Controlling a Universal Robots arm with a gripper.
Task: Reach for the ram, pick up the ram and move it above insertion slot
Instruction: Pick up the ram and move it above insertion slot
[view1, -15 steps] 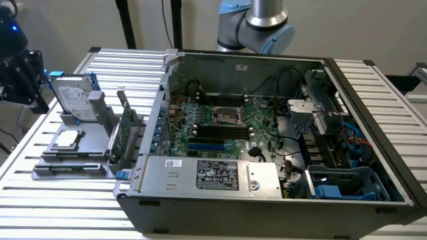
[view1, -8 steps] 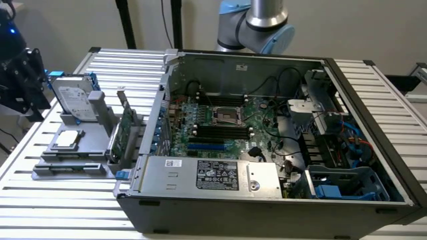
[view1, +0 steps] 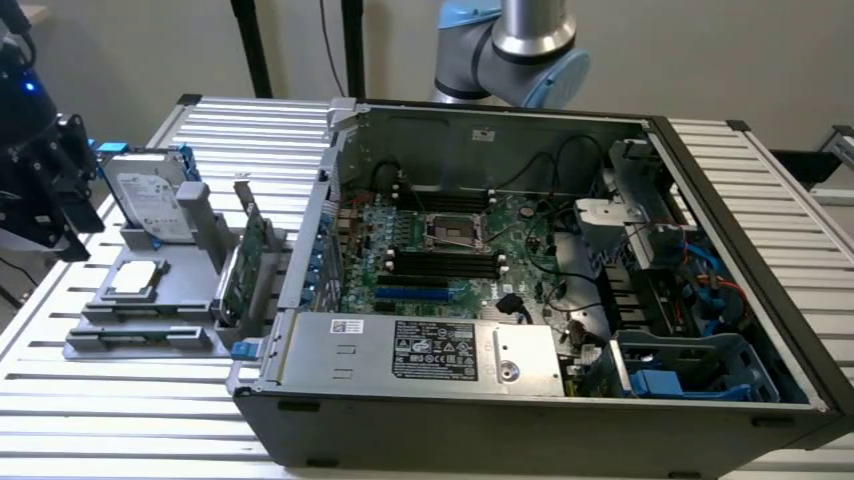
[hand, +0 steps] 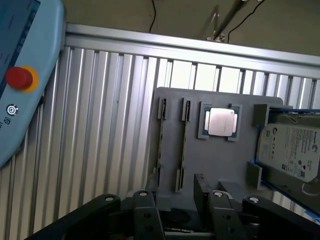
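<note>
The ram (hand: 183, 145) stands on edge in a narrow slot of the grey fixture plate (hand: 220, 165), and I see it from above as a thin greenish line. A second thin stick (hand: 161, 145) stands in the parallel slot beside it. My gripper (hand: 175, 200) hovers above the fixture's near side, open, with nothing between its black fingers (hand: 202, 192). In the exterior view the gripper (view1: 47, 180) hangs at the far left, above the fixture (view1: 147, 335). The black memory slots (view1: 441, 262) lie on the motherboard inside the open computer case (view1: 534, 400).
A processor chip (hand: 220, 122) and a silver hard drive (hand: 292, 150) with blue rails sit on the same fixture. A green expansion card (view1: 247, 265) stands upright in the fixture, on the side next to the case. A light-blue pendant with a red button (hand: 20, 77) lies on the ribbed metal table (hand: 100, 125).
</note>
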